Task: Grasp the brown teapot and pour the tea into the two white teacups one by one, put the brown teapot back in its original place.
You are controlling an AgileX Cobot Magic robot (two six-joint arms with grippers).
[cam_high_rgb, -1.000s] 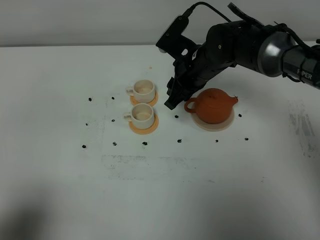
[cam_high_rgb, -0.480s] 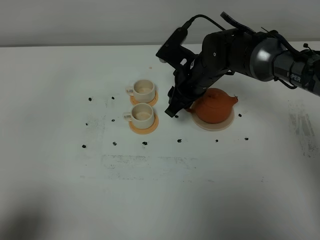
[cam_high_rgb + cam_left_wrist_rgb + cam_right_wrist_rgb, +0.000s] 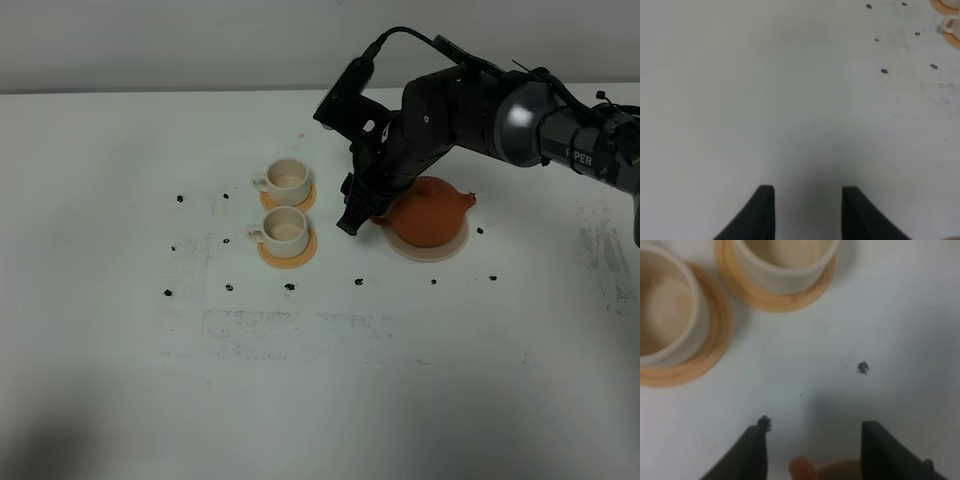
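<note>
The brown teapot (image 3: 432, 212) sits on its pale beige coaster (image 3: 432, 249), right of the middle of the table. My right gripper (image 3: 360, 218) is down at the teapot's left side, where its handle is. In the right wrist view this gripper (image 3: 814, 426) is open, and the tip of the handle (image 3: 802, 470) shows between its fingers (image 3: 754, 452). The two white teacups (image 3: 287, 180) (image 3: 285, 230) stand on orange coasters left of the teapot, also seen as cups (image 3: 785, 255) (image 3: 660, 305). My left gripper (image 3: 807, 189) is open over bare table, holding nothing.
Small black marks (image 3: 359, 282) dot the white table (image 3: 320, 380) around the cups and teapot. The right arm (image 3: 470, 95) reaches in from the back right above the teapot. A cup's edge (image 3: 951, 25) shows at the corner of the left wrist view.
My right gripper has come down and moved right, closer to the teapot's handle, which it now covers in the high view. Teapot and cups have not moved.
</note>
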